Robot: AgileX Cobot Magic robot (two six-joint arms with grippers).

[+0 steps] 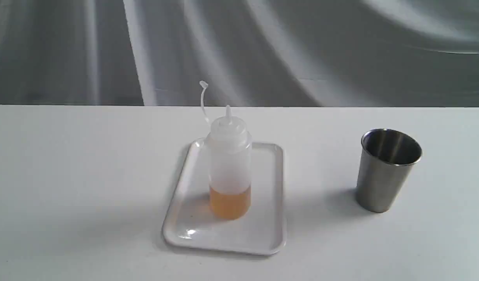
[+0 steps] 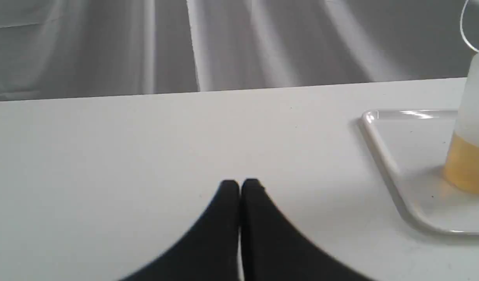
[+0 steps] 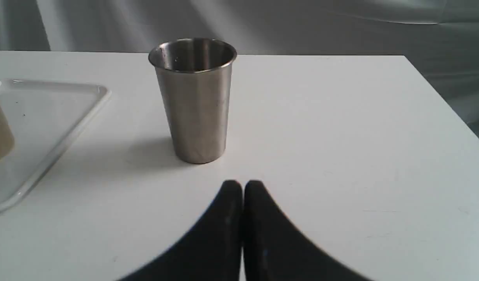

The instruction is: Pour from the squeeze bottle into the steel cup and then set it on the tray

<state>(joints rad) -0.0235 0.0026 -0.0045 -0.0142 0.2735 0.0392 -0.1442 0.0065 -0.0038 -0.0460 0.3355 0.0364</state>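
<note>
Farthest left, over bare white counter (image 1: 67,175): left jaws, black, pressed tip to tip and gripping nothing, clear of the tray's corner in the left wrist view; next, about mid-counter, the white glossy tray (image 1: 262,234), flat on the surface, low rim all round; upright near its middle, the squeeze bottle (image 1: 228,168), translucent white, cone nozzle uncapped and pointing up, thin cap strap (image 1: 202,101) curling up off its left shoulder, amber liquid (image 1: 229,203) filling only the bottom (the rest of the cylinder cloudy and empty); then a stretch of open counter; well apart to the right, the steel cup (image 1: 383,175), upright, brushed sides tapering to the base, shadow falling to its left, inside too dark to tell contents; farthest right, right jaws, likewise closed tip to tip on nothing, near the cup without touching it; behind everything, a draped grey cloth backdrop (image 1: 340,50).
</note>
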